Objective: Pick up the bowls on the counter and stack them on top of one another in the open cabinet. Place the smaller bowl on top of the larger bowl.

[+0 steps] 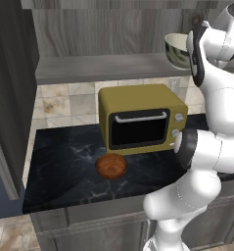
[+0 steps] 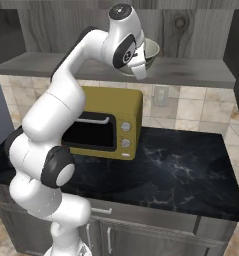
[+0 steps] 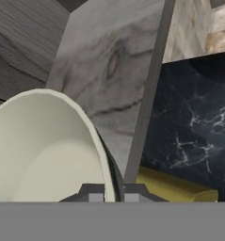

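A: Gripper [image 3: 114, 192] pinched shut on the cream bowl [image 3: 43, 150] rim, one tip inside the wall, one outside.

B: Where's that bowl sit?

A: Up at the cabinet [image 1: 104, 29], at shelf [image 1: 99, 68] level near its front edge. Can't tell if the base touches the plank. From the right base camera the wrist covers its left side; from the left one the arm [image 1: 211, 122] cuts off its right half.

B: Room around it?

A: Shelf is bare left of the bowl, long open plank. Dark cabinet side panel [image 2: 238, 45] closes off the right end.

B: Brown bowl [image 1: 111, 166]?

A: On the counter [image 1: 64, 166], just in front of the microwave [image 1: 140, 117], near the front edge, open slab to its left. Arm hides it from the right base camera. Right of the microwave the counter is free to its edge.

B: Surfaces?

A: Cream bowl glossy, deep, grey-green mottled outside, plain pale inside. Brown bowl small, shallow, wood-speckled. Counter black with pale veins. Cabinet grey weathered wood with a knot in the back. Microwave boxy yellow, dark door, pale handle, two knobs. Beige tile wall [image 2: 191, 107] with an outlet [image 2: 161, 95].
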{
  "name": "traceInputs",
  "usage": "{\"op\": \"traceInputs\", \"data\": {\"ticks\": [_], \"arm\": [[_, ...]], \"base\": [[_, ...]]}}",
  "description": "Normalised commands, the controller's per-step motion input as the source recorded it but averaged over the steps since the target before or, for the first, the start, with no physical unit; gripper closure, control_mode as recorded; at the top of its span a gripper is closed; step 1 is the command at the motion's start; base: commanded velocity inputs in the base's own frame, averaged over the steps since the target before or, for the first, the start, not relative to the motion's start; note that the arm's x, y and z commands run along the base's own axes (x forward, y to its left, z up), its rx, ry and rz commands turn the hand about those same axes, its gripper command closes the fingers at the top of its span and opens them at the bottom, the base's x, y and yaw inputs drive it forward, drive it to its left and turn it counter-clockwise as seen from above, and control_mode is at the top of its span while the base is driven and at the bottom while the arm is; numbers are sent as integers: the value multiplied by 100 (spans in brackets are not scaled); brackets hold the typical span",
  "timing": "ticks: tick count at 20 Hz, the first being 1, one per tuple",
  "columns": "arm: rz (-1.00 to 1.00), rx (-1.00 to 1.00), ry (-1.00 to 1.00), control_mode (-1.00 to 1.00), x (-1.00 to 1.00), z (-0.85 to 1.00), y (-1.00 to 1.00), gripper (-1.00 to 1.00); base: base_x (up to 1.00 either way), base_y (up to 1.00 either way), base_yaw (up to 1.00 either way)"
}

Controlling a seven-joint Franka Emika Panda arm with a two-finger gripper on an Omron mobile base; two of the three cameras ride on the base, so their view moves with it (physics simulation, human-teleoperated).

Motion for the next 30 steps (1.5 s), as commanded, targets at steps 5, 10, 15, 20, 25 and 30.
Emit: {"op": "traceInputs", "data": {"ticks": [5,10,15,20,25,30], "arm": [[0,1,0,-100,26,-10,5,100],[0,1,0,-100,26,-10,6,100],[0,0,0,-100,19,-17,16,100],[0,-1,0,-100,15,-20,20,-100],[0,0,-3,-100,8,-4,8,-100],[0,0,-5,-100,6,9,2,-100]], "base": [[0,0,0],[0,0,0],[0,0,0],[0,0,0],[0,0,0],[0,0,0]]}}
